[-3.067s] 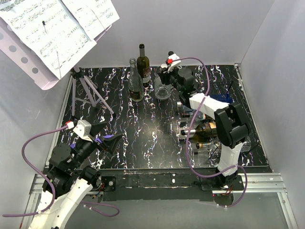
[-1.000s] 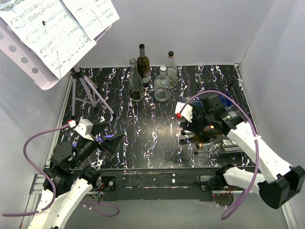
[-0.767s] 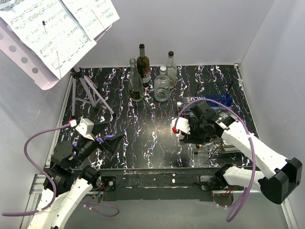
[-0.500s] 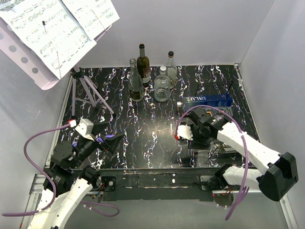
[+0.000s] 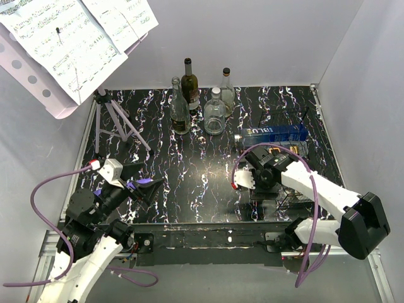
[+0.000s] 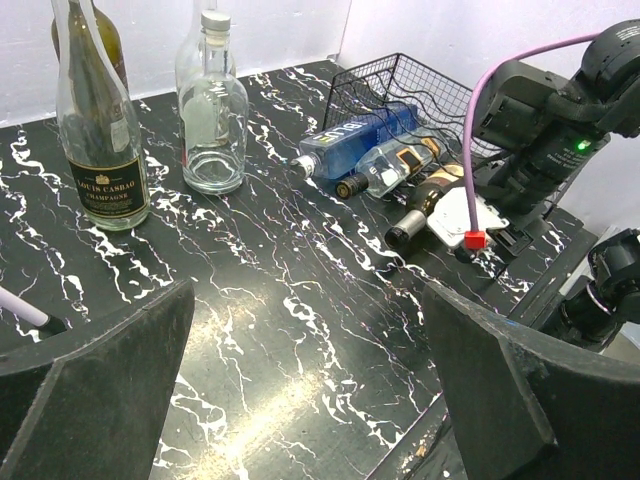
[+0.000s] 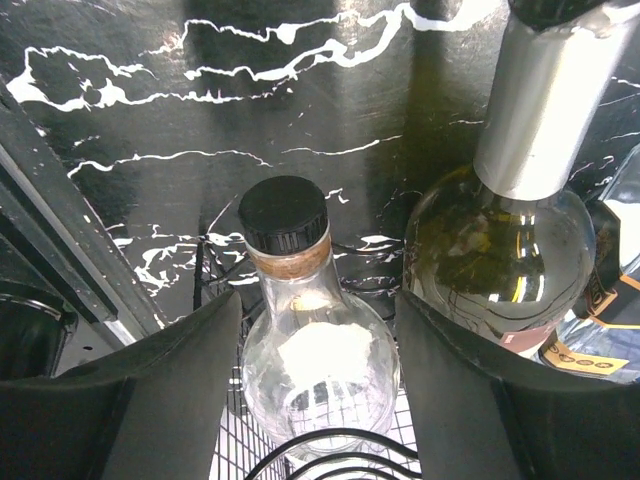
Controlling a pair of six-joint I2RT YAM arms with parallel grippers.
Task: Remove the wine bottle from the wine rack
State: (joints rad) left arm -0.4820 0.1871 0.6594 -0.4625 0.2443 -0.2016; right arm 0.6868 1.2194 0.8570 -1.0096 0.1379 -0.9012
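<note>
The wine rack (image 5: 295, 197) of black wire sits at the table's right, also in the left wrist view (image 6: 400, 82). Several bottles lie on it. A clear round-shouldered bottle (image 7: 320, 335) with a black cap lies between the fingers of my right gripper (image 7: 318, 405), which is open and straddles its body closely. Beside it lies a dark green wine bottle (image 7: 495, 255) with a silver foil neck. From above, my right gripper (image 5: 257, 182) hangs low over the rack's near end. My left gripper (image 6: 310, 385) is wide open and holds nothing, high at the near left (image 5: 148, 187).
A blue bottle (image 5: 271, 133) and a small labelled bottle (image 6: 392, 165) lie at the rack's far side. Several bottles stand at the back, among them a champagne-labelled one (image 6: 100, 150) and a clear one (image 6: 210, 120). A purple music stand (image 5: 69, 47) stands at the far left.
My right arm came back from the bottles at the rear to the rack, then slid toward the near end, uncovering the blue bottle. The left arm has not moved.
</note>
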